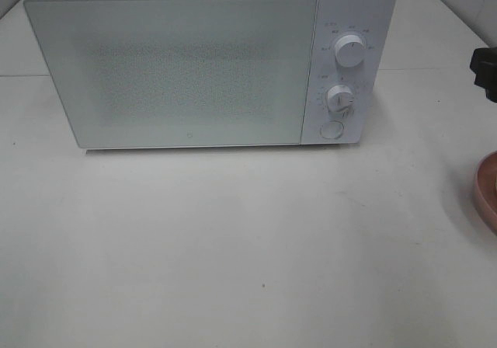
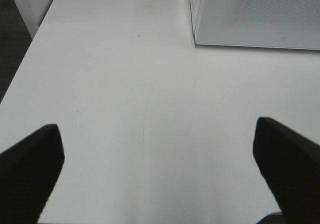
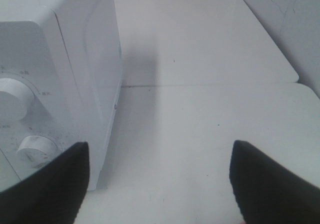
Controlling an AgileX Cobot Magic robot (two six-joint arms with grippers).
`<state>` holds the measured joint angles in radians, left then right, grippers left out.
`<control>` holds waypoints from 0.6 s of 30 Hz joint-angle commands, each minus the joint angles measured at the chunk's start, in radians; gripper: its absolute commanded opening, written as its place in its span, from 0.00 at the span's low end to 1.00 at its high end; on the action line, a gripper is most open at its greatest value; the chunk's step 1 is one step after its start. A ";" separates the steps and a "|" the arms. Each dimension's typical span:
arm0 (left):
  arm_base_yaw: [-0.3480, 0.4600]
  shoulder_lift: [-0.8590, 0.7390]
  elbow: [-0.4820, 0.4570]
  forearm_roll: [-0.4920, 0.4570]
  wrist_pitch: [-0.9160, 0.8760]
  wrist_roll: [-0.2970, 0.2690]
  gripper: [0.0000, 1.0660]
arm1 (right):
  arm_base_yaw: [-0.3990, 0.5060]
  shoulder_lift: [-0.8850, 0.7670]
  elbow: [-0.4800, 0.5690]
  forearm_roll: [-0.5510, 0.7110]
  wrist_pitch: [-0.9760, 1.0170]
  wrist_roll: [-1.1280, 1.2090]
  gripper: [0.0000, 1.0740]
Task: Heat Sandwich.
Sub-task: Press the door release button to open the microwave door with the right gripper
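Beside the microwave (image 3: pixel 75 59), by its dials (image 3: pixel 12 100), the right claw (image 3: pixel 160 146), jaws wide

Left hand (image 2: pixel 156 125) spread wide, right hand (image 3: pixel 160 145) likewise

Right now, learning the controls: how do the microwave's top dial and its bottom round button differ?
The top dial sticks out and has a pointer line; the round button looks flat and plain. Printed marks ring the top dial, none the round button. Both are white and round.
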<state>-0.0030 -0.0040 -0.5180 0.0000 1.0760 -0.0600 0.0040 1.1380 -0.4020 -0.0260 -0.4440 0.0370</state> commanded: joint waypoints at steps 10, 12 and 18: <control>0.002 -0.023 0.000 -0.007 -0.005 0.001 0.92 | 0.095 0.113 0.180 0.202 -0.443 -0.143 0.70; 0.002 -0.023 0.000 -0.007 -0.005 0.001 0.92 | 0.190 0.158 0.193 0.294 -0.495 -0.198 0.70; 0.002 -0.023 0.000 -0.007 -0.005 0.001 0.92 | 0.351 0.257 0.201 0.460 -0.623 -0.257 0.70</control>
<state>-0.0030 -0.0040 -0.5180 0.0000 1.0760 -0.0600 0.2930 1.3590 -0.2030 0.3590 -0.9870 -0.1860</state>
